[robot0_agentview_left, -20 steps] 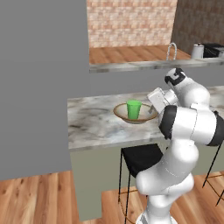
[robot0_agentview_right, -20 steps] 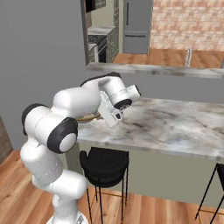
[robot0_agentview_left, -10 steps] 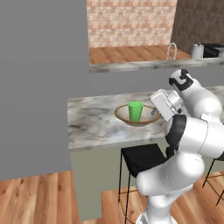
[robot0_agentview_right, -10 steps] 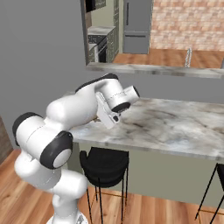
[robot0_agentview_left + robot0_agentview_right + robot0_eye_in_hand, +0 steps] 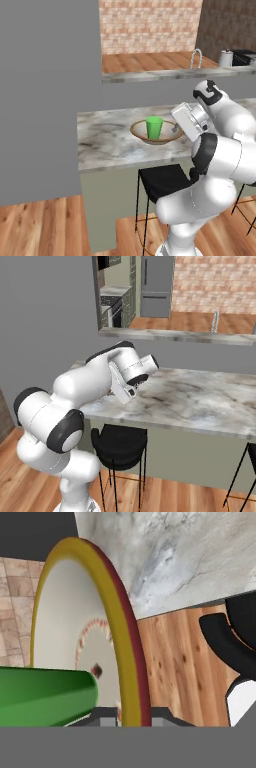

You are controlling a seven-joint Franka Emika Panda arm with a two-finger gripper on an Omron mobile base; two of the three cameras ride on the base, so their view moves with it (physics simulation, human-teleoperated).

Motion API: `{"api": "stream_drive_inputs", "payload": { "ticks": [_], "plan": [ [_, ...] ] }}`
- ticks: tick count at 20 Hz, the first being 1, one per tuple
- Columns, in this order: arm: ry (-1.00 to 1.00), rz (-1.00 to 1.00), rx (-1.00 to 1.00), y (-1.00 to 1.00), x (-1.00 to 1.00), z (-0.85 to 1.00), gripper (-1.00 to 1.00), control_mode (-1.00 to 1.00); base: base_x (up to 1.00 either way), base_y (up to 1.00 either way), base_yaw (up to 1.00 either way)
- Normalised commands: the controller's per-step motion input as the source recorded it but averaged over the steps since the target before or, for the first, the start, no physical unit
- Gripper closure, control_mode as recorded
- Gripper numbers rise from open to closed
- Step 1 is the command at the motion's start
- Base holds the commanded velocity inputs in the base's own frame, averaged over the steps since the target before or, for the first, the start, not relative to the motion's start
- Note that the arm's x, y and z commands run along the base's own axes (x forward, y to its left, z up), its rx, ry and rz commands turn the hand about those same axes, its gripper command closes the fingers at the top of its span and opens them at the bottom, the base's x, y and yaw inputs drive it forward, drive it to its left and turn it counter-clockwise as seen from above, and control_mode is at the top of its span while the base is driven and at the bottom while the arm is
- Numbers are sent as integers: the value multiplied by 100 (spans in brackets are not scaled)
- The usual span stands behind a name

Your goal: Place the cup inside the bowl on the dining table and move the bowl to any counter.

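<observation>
Since earlier, arm swung right; bowl shifted slightly, mid-frame on table, cup upright inside. Hand clamped on bowl rim.

- The bowl right at my fingertips looks like glazed ceramic: smooth matt beige inside, glossy yellow-and-maroon rim.
- The cup inside it reads as smooth green plastic with a soft sheen.
- The dining table under my gripper is polished veined marble.
- Below my hand, the floor is varnished wood planks.
</observation>
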Motion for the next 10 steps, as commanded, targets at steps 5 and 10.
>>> {"api": "stream_drive_inputs", "payload": {
  "ticks": [5,10],
  "plan": [
    [0,0,0,0,0,0,100,100,0,0,0],
    [0,0,0,0,0,0,100,100,-19,0,0]
  ]
}}
